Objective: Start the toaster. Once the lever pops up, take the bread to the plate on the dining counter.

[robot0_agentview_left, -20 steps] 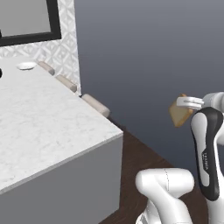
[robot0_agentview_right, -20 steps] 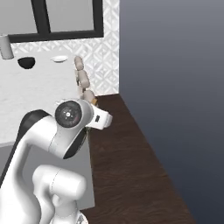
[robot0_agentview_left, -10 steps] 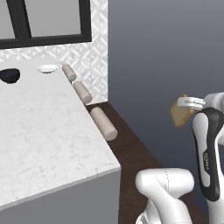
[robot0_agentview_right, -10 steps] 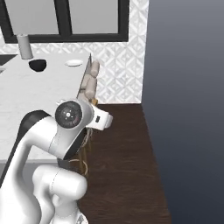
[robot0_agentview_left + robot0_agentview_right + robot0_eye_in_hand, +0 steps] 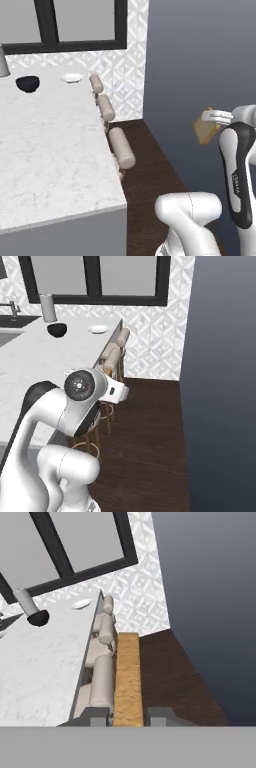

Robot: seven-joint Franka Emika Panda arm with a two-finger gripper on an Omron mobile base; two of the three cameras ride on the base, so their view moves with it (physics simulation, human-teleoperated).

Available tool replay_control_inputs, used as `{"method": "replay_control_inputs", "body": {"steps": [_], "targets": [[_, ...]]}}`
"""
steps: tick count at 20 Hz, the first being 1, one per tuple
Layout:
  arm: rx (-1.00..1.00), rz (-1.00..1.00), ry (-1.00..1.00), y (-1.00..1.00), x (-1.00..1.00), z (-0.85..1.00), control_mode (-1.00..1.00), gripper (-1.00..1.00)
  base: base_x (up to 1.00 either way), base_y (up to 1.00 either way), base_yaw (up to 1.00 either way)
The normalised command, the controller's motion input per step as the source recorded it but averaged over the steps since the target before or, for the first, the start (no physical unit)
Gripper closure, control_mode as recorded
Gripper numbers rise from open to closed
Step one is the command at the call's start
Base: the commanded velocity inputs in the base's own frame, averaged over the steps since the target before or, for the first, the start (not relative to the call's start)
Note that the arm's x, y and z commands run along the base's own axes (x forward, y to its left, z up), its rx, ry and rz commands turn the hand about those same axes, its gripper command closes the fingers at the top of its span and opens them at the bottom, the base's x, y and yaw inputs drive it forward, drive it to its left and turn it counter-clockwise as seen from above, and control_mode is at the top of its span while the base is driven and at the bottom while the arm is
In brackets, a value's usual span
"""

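Observation:
My gripper (image 5: 216, 118) is shut on the bread (image 5: 204, 131), a tan slice held up in the air over the dark floor, to the right of the dining counter (image 5: 45, 150). In the hand view the bread (image 5: 127, 674) stands edge-on between the two fingertips (image 5: 96, 716), with the gripper (image 5: 128, 716) closed around it. The small white plate (image 5: 72, 78) lies at the far end of the counter, well ahead and left of the bread. That plate (image 5: 98, 329) (image 5: 81, 604) sits near the counter's stool-side edge. The toaster is out of view.
A dark bowl (image 5: 27, 83) sits left of the plate, with a grey cylinder (image 5: 47, 307) behind it. Three beige stools (image 5: 121, 146) line the counter's right edge. Dark wood floor (image 5: 150, 436) runs between the counter and a dark wall (image 5: 225, 381).
The whole picture has swung: the base has turned, bringing the counter's length, the plate and the stools more squarely ahead. The bread stays held in the gripper in the same pose.

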Motion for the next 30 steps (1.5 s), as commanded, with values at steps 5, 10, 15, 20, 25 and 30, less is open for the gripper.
{"method": "replay_control_inputs", "body": {"steps": [5,10,15,20,25,30], "targets": [[0.0,0.0,0.0,0.0,0.0,0.0,1.0,1.0,0.91,-0.62,0.15],[0.0,0.0,0.0,0.0,0.0,0.0,1.0,1.0,0.54,-0.84,0.0],[0.0,0.0,0.0,0.0,0.0,0.0,1.0,1.0,0.48,-0.58,0.0],[0.0,0.0,0.0,0.0,0.0,0.0,1.0,1.0,0.08,-0.64,-0.01],[0.0,0.0,0.0,0.0,0.0,0.0,1.0,1.0,0.28,-0.4,-0.11],[0.0,0.0,0.0,0.0,0.0,0.0,1.0,1.0,0.99,-0.08,0.0]]}}
